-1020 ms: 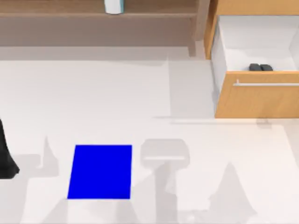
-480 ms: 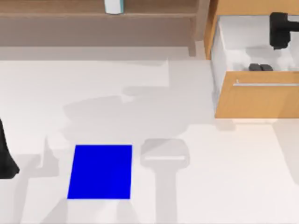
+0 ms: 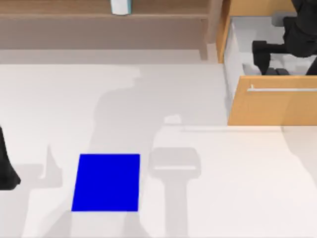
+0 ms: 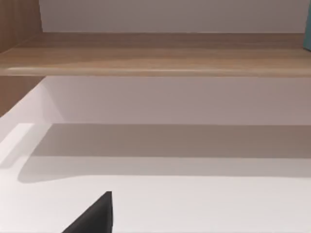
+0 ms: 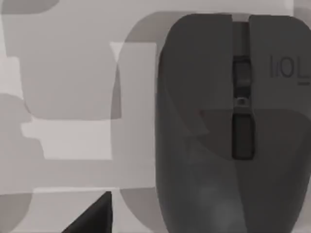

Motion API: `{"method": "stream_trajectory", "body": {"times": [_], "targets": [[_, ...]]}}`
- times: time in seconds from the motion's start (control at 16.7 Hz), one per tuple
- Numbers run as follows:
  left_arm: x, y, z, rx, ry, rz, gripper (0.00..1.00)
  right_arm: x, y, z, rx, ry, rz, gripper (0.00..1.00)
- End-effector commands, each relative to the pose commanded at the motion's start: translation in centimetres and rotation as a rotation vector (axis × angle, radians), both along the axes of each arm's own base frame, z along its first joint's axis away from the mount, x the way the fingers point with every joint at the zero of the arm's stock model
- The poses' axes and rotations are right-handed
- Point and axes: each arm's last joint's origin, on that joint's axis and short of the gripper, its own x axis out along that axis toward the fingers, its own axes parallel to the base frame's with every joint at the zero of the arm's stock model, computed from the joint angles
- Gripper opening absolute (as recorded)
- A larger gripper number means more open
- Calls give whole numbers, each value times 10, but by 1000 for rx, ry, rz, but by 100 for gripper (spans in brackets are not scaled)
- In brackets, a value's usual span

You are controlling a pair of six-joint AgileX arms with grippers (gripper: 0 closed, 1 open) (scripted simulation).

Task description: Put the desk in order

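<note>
wall (image 4: 170, 14): plain pale, behind shelf | light: apparently overhead, soft grey shadows | floor: unseen

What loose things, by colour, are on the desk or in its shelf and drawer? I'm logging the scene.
Blue: 1, the mat on the desk
Dark grey: 1, the mouse in the open drawer
White and teal: 1, the container on the shelf
Total: 3

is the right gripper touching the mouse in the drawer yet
Cannot tell. From the top, the right gripper hangs over the open drawer above the mouse. The right wrist view shows the mouse close below, with neither contact nor gap plain.
</note>
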Motion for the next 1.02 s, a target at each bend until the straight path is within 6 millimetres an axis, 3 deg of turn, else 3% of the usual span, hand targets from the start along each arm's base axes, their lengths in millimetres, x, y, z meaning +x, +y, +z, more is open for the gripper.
{"method": "stream_trajectory", "body": {"times": [0.18,1.02], "targets": [[0,0,0,0,0,0,100,9,2,-12,-2,26,1,100],[0,0,0,0,0,0,100,8,0,-16,-2,26,1,100]]}}
